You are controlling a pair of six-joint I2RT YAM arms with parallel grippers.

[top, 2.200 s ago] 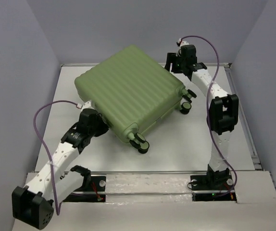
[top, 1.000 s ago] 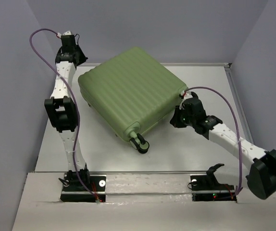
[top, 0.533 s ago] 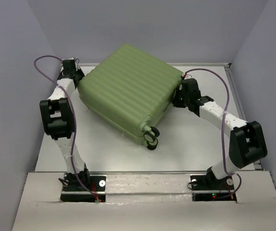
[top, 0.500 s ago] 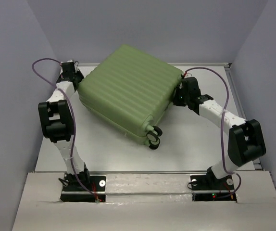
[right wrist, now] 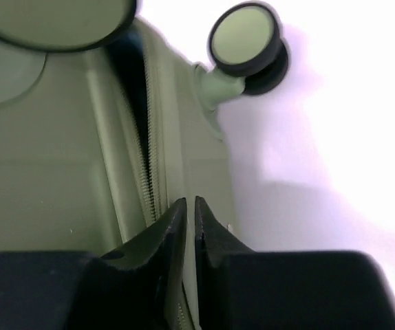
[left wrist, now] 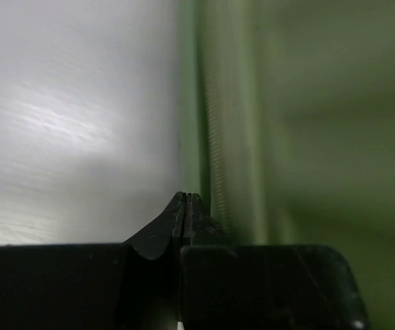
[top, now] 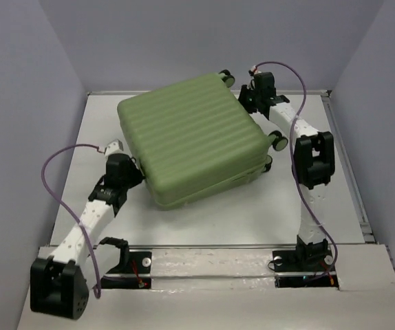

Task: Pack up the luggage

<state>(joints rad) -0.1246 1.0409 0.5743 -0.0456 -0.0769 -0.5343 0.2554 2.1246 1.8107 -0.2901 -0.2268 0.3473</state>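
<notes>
The luggage (top: 194,141), a light-green ribbed hard-shell suitcase, lies flat in the middle of the table with its wheels (top: 278,141) toward the right and far side. My left gripper (top: 137,180) is shut and empty, low at the suitcase's near-left edge. In the left wrist view its tips (left wrist: 186,196) sit beside the zipper (left wrist: 215,137). My right gripper (top: 244,102) is at the far-right corner, shut with nothing between the fingers. Its tips (right wrist: 185,201) rest against the shell next to the zipper (right wrist: 149,172), below a wheel (right wrist: 244,42). A dark gap shows between the shells there.
The white table (top: 266,213) is walled in by grey panels on three sides. A metal rail (top: 211,246) runs along the near edge by the arm bases. A raised strip (top: 349,172) borders the table's right side.
The suitcase has turned, and its wheels now face right and far. My left arm came down from the far-left corner to the near-left edge. My right arm swung up to the far-right corner.
</notes>
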